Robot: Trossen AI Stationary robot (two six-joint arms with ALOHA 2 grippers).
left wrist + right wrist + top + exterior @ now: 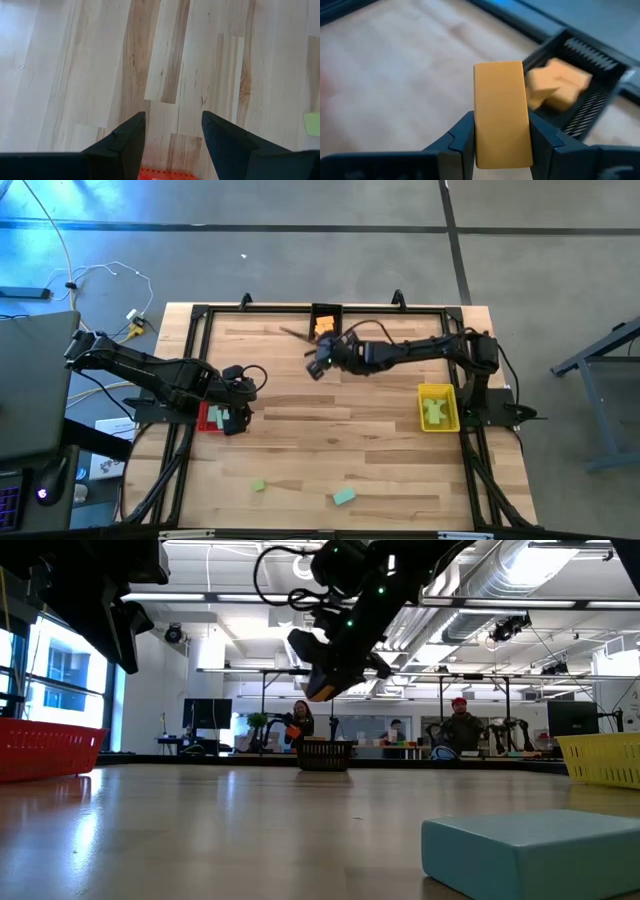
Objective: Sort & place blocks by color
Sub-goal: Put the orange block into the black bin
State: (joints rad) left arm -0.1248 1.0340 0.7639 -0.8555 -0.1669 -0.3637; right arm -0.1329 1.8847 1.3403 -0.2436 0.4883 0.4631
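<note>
Now, orange block (501, 114): clamped upright between the two fingers of the right hand (501, 131), held in the air above the worktop (340, 440), near the black bin (592, 100).
Right hand: closed on the orange block; in the high view it sits at the far middle of the worktop (318, 363), just in front of the black bin (326, 312). In the low view it hangs well above the surface with the orange block showing at its tip (320, 690).
Black bin: at the far edge, holds other orange blocks (557, 85).
Left hand (172, 131): fingers partly open, nothing between them, over the red bin (212, 417) at the left side of the worktop; the rim of the red bin shows just below the fingers (165, 174).
Red bin contents: a teal block (222, 418) shows in it from above.
Yellow bin (438, 408): right side of the worktop, holds yellow-green blocks (434, 410).
Loose blocks: one yellow-green block (258, 485) and one teal block (344, 497) lie apart on the near part of the worktop; the teal one fills the near corner of the low view (530, 850).
Room beyond: people seated at benches behind the worktop (300, 720).
</note>
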